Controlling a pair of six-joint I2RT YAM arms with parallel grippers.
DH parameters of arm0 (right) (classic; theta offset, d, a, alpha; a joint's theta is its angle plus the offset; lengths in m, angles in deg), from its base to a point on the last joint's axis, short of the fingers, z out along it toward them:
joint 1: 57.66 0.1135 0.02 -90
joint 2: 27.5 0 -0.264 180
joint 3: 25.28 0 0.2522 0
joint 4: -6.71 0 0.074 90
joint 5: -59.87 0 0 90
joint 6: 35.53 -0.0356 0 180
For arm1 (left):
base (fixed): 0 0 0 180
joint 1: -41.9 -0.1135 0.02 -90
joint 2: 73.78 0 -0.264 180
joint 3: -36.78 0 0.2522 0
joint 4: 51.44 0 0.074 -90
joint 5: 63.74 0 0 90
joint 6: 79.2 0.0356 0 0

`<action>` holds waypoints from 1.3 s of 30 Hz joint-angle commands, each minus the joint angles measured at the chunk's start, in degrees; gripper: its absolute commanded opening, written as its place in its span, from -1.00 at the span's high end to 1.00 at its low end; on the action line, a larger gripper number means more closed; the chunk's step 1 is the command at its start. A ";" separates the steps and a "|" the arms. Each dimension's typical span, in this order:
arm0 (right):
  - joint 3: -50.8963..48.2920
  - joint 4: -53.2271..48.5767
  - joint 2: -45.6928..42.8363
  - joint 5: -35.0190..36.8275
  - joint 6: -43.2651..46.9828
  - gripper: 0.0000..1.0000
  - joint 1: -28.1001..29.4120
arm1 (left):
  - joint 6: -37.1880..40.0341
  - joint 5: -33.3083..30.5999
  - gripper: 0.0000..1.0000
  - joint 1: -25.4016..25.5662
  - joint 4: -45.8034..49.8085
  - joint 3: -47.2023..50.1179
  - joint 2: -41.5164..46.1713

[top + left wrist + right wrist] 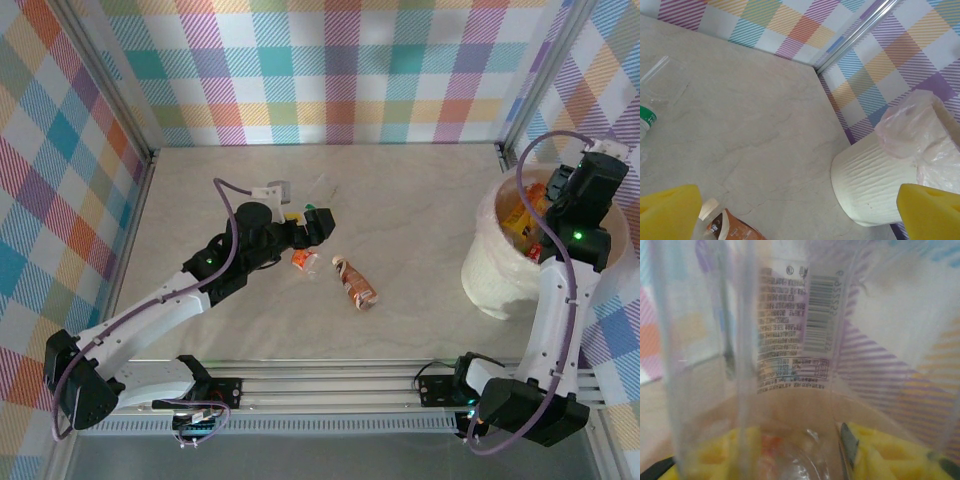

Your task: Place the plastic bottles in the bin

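Plastic bottles are split between table and bin, and the step in hand looks to be the right arm's drop. Closest of all, the right gripper (800, 460) has its yellow pads closed on the near end of a clear bottle (790, 340) with a barcode label, which rises right against the wrist camera. From above, that hand hangs over the bin (490, 275) at the table's 3 o'clock. To do it well, the arm should probably release only once the bottle's whole length is inside the rim and toward the centre, since a light crushed bottle could bounce off the heap. Opening wide and lifting straight up would keep the pads from dragging it back out. Further out, near the table's middle, a brown-labelled bottle (355, 282) lies on its side, with a small orange-labelled bottle (304, 261) apart from it at its 10 o'clock. Beyond them the left gripper (797, 215) hovers with its pads (667, 212) spread wide and nothing between them, a green-labelled bottle (655, 95) at its 12 o'clock. The bin is the one container: a ribbed white wall, a thin clear liner (910, 125) bunched at the rim, and orange- and yellow-labelled bottles (520, 215) heaped inside, their number hard to tell.
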 commanded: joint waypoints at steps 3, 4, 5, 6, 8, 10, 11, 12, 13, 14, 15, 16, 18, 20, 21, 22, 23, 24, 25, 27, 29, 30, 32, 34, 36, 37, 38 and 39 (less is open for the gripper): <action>-4.59 6.96 0.28 8.73 9.30 0.25 -2.46 | -0.67 0.96 -1.00 -0.16 -2.26 -0.76 -1.81; -5.66 8.34 0.20 9.16 10.52 0.27 -2.96 | -0.88 1.31 -1.00 -0.23 -2.60 -0.84 -2.10; -6.35 8.98 0.19 9.39 11.11 0.26 -3.45 | -1.13 1.59 -1.00 -0.19 -2.79 -0.90 -2.39; -6.96 9.37 0.19 9.51 11.43 0.25 -3.94 | -1.33 1.92 -1.00 -0.16 -3.15 -0.94 -2.75; -8.33 10.58 -0.16 10.09 12.33 0.21 -4.52 | -2.05 2.34 -1.00 -0.21 -3.27 -1.21 -3.48; -10.07 12.33 -0.85 11.38 13.65 0.15 -4.80 | -2.40 2.88 -1.00 -0.21 -3.07 -1.78 -4.17; -10.66 12.59 -1.10 11.93 14.06 0.11 -4.88 | -2.42 3.11 -1.00 -0.22 -2.80 -2.11 -4.46; -11.09 12.78 -1.37 12.71 14.13 0.04 -5.00 | -2.58 3.42 -1.00 -0.23 -2.50 -2.36 -4.77; -11.51 12.68 -1.69 13.46 14.02 -0.01 -5.22 | -2.56 3.61 -1.00 -0.19 -2.18 -2.73 -5.05; -11.92 12.48 -2.02 14.15 13.63 -0.08 -5.26 | -2.55 3.79 -1.00 -0.18 -1.84 -2.84 -5.23; -12.34 12.14 -2.41 15.00 12.73 -0.19 -5.36 | -2.59 3.89 -1.00 -0.20 -1.57 -3.03 -5.38; -12.79 11.58 -3.03 15.06 11.90 -0.30 -5.40 | -2.60 4.02 -1.00 -0.22 -1.37 -3.12 -5.50; -13.67 11.23 -3.91 15.03 10.76 -0.47 -5.43 | -2.55 3.89 -1.00 -0.20 -1.17 -3.08 -5.52; -13.87 10.53 -4.44 14.49 10.09 -0.54 -5.41 | -2.65 3.79 -1.00 -0.20 -1.16 -2.87 -5.44; -13.53 9.88 -4.46 14.09 9.68 -0.57 -5.36 | -2.66 3.79 -1.00 -0.16 -1.17 -2.81 -5.34; -12.99 8.95 -4.38 13.34 9.30 -0.58 -5.34 | -2.69 3.62 -1.00 -0.17 -1.22 -2.63 -5.30; -12.58 8.40 -4.38 12.81 9.03 -0.60 -5.34 | -2.70 3.62 -1.00 -0.17 -1.24 -2.47 -5.31; -12.04 7.99 -4.38 12.16 8.55 -0.61 -5.36 | -2.63 3.46 -1.00 -0.23 -1.18 -2.29 -5.18; -11.58 7.69 -4.38 11.69 8.07 -0.61 -5.36 | -2.70 3.27 -1.00 -0.16 -1.16 -2.15 -5.05; -10.98 6.93 -4.47 10.24 7.02 -0.62 -5.36 | -2.80 2.98 -1.00 -0.16 -1.28 -1.83 -4.93; -10.36 5.67 -4.30 8.28 5.61 -0.62 -5.36 | -2.81 2.76 -1.00 -0.20 -1.32 -1.72 -4.82; -9.91 4.66 -4.05 7.02 4.83 -0.62 -5.34 | -2.80 2.74 -1.00 -0.23 -1.27 -1.70 -4.82; -9.14 2.54 -3.36 4.18 3.46 -0.61 -5.36 | -2.72 2.57 -1.00 -0.23 -1.11 -1.67 -4.88; -8.24 0.07 -2.48 1.16 2.23 -0.64 -5.33 | -2.68 2.16 -1.00 -0.23 -0.46 -1.91 -4.95; -7.60 -1.73 -2.18 -1.15 -1.02 -0.68 -5.36 | -2.76 1.41 -1.00 -0.18 0.30 -2.16 -5.23; -7.58 -2.14 -2.46 -2.86 -2.14 -0.70 -5.36 | -2.89 0.88 -1.00 -0.19 0.79 -2.37 -5.38; -7.67 -2.20 -2.94 -4.62 -3.23 -0.73 -5.35 | -3.11 0.49 -1.00 -0.22 1.18 -2.42 -5.53; -7.75 -2.12 -3.58 -6.99 -4.35 -0.75 -5.30 | -3.36 -0.08 -1.00 -0.18 1.66 -2.50 -5.73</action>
